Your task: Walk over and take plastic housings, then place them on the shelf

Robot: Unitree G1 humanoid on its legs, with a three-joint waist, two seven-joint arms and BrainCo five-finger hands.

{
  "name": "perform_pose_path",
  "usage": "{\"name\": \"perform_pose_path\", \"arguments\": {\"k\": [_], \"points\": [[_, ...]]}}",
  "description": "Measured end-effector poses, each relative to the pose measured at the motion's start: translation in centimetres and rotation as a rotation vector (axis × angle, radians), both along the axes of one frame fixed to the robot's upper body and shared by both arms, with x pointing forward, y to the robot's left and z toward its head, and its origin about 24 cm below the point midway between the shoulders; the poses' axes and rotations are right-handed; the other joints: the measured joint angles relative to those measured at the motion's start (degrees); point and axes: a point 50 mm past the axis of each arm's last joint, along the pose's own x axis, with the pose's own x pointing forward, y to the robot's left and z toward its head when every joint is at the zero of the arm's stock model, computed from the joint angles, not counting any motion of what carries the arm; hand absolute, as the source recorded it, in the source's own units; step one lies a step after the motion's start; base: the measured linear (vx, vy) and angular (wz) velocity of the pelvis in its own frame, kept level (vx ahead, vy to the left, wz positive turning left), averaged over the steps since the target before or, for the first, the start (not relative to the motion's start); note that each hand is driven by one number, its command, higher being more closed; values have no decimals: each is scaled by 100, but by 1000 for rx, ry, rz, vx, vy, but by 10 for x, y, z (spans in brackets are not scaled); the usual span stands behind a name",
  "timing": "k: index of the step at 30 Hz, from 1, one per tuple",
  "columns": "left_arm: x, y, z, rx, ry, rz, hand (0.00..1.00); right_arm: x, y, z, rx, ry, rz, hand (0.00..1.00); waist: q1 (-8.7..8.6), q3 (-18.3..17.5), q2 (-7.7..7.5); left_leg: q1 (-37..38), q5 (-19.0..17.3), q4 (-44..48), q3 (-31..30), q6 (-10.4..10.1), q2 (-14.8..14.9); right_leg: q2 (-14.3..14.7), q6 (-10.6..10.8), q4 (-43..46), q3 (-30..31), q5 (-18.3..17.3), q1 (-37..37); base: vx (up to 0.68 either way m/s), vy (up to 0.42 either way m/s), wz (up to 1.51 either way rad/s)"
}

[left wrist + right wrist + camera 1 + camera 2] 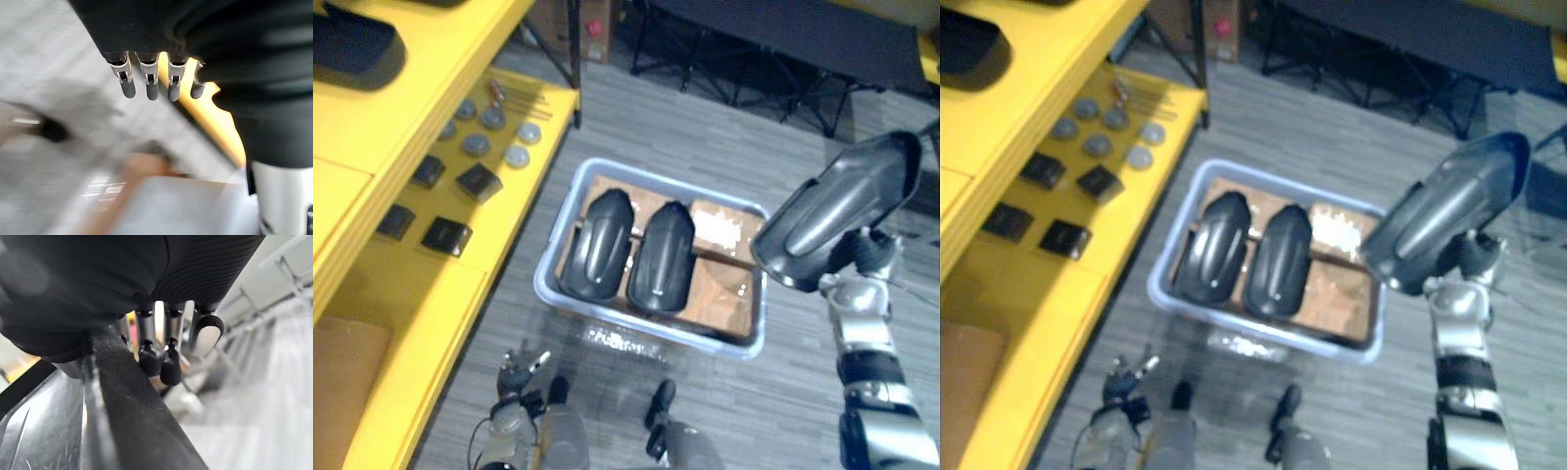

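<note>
Black plastic housing (842,211) held right of the bin (558,235), my right hand (860,259) clamped on its edge, left hand (149,81) slack; two housings (597,245) lie in the bin, all three yet to reach the yellow shelf (460,294).

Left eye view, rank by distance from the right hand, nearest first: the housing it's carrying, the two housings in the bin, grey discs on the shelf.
1. Held housing: in the right hand, fingers curled on its edge.
2. Right housing, in the bin: to the hand's left.
3. Left housing: beside it, further left.
4. Grey discs: on the yellow shelf, far left.
</note>
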Motion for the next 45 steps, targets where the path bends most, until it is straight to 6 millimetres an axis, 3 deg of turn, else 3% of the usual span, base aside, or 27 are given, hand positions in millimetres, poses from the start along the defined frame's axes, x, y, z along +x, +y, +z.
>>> {"name": "perform_pose_path", "arguments": {"k": [6,11,13,15,20,25,38,45], "points": [[29,-16,74,96,-259,-44,0,-3,37,44,-179,-149,149,100,-21,-461,241,456,43,-302,27,14,-40,-13,17,-192,-41,10,416,42,-2,2],[37,-17,114,191,-407,-75,0,4,57,49,-241,-132,283,100,-6,-588,293,669,96,-431,27,21,-61,-30,30,-213,-58,19,581,2,0,1],[42,-21,129,208,-472,-128,0,9,65,53,-268,-131,330,100,0,-644,325,683,112,-448,31,29,-76,-45,33,-213,-62,20,583,-16,5,0],[55,-31,154,216,-571,-281,0,20,87,69,-321,-162,443,100,-8,-722,459,743,136,-476,64,31,-85,-59,55,-213,-56,37,609,-35,4,-5],[74,-60,162,-5,-568,-555,0,32,116,91,-398,-211,576,100,-36,-802,587,843,201,-587,139,44,-105,-91,48,-214,-11,77,613,-15,2,-7],[86,-100,143,-320,-412,-796,0,46,134,96,-432,-195,664,100,-114,-803,586,856,225,-598,155,52,-129,-113,44,-220,18,119,610,0,0,0],[97,-100,114,-334,-210,-759,0,61,159,92,-486,-124,786,100,-148,-807,579,843,253,-557,149,42,-125,-98,26,-226,48,180,610,0,0,0],[105,-101,125,-307,-238,-748,0,64,163,82,-492,-69,818,100,-143,-807,577,840,281,-557,144,41,-125,-98,13,-227,48,207,609,0,0,0]]}}
